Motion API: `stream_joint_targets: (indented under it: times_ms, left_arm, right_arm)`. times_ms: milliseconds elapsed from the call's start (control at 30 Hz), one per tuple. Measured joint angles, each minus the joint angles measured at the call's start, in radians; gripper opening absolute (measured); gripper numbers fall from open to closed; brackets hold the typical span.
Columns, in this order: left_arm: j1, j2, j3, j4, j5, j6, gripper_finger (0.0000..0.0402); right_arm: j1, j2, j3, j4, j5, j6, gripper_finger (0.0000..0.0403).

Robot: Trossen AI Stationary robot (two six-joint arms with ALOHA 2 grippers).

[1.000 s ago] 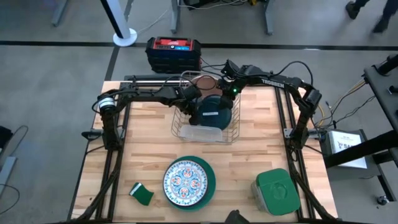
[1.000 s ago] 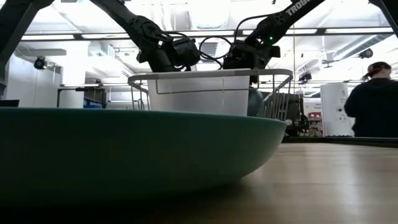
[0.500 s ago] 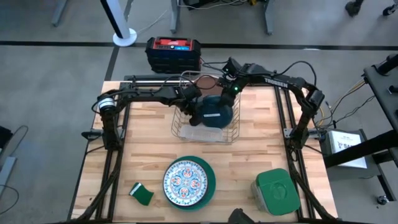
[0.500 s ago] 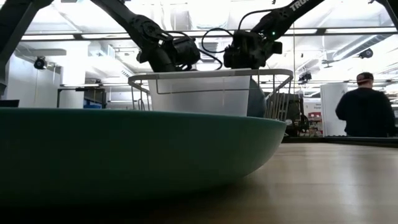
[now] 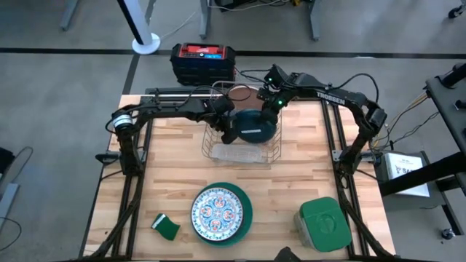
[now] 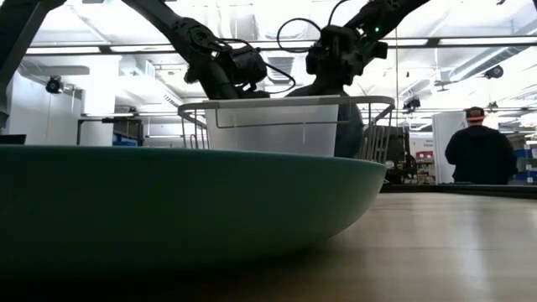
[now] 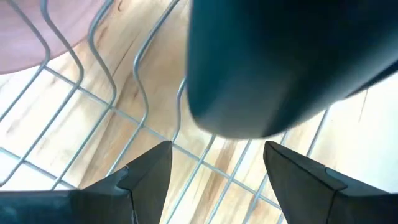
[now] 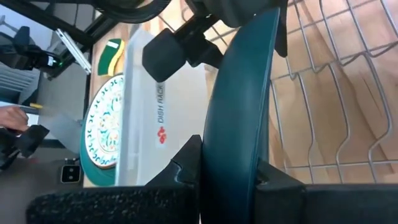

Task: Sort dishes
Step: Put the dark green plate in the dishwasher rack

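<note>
A wire dish rack (image 5: 240, 142) stands at the table's far middle. A dark teal plate (image 5: 255, 125) stands tilted on edge inside it, and my right gripper (image 8: 227, 177) is shut on the plate's rim. A salmon-pink plate (image 5: 239, 94) stands at the rack's far end. My left gripper (image 7: 217, 180) is open inside the rack, just left of the teal plate, with only rack wires between its fingers. Near the front edge the white ornamented plate (image 5: 218, 211) lies on the bright teal-green plate (image 5: 246, 211). My right gripper pinches the dark teal plate's upper rim (image 8: 231, 149) between its two fingers, one finger on each face. It comes slanting down from the table's far right. The plate stands on edge, tilted, its lower part down inside the rack; whether that part rests on the wires is hidden.
A white translucent bin (image 5: 234, 154) fills the rack's near end. A green-lidded container (image 5: 324, 224) sits at the near right and a small green sponge (image 5: 166, 225) at the near left. A person (image 6: 474, 155) stands in the room beyond the table.
My right gripper has risen and drawn a little toward the far edge. The dark teal plate has come up with it: its top edge now shows above the rack's rim in the low view, and from above it looks narrower and more upright.
</note>
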Motion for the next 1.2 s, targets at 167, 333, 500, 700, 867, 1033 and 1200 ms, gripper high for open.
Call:
stream_joint_targets:
  times_ms: [167,333,500,700,867,1033,1200]
  left_arm:
    - [-0.001,-0.023,0.0,-0.01,0.012,0.005,0.0244]
    - [-0.001,-0.036,0.0,-0.011,0.017,0.004,0.0244]
    - [-0.002,-0.04,0.0,-0.011,0.056,-0.013,0.0244]
    - [-0.006,-0.048,0.0,-0.004,0.094,-0.019,0.0244]
    - [-0.006,-0.07,0.0,-0.008,0.099,-0.021,0.0244]
    - [-0.006,-0.118,0.0,-0.017,0.099,-0.022,0.0244]
    - [-0.006,-0.187,0.0,-0.021,0.097,-0.01,0.0244]
  right_arm:
    - [-0.001,-0.021,0.0,0.0,-0.001,0.012,0.0033]
    - [-0.003,-0.064,0.0,-0.001,0.003,0.015,0.0033]
    - [-0.004,-0.109,0.001,-0.006,0.013,0.014,0.0033]
    - [-0.006,-0.159,0.002,-0.007,0.058,0.004,0.0033]
    - [-0.005,-0.193,0.002,-0.013,0.055,-0.003,0.0033]
    - [-0.005,-0.251,0.002,-0.012,0.106,-0.018,0.0029]
    - [-0.004,-0.319,0.002,0.004,0.113,-0.035,0.0023]
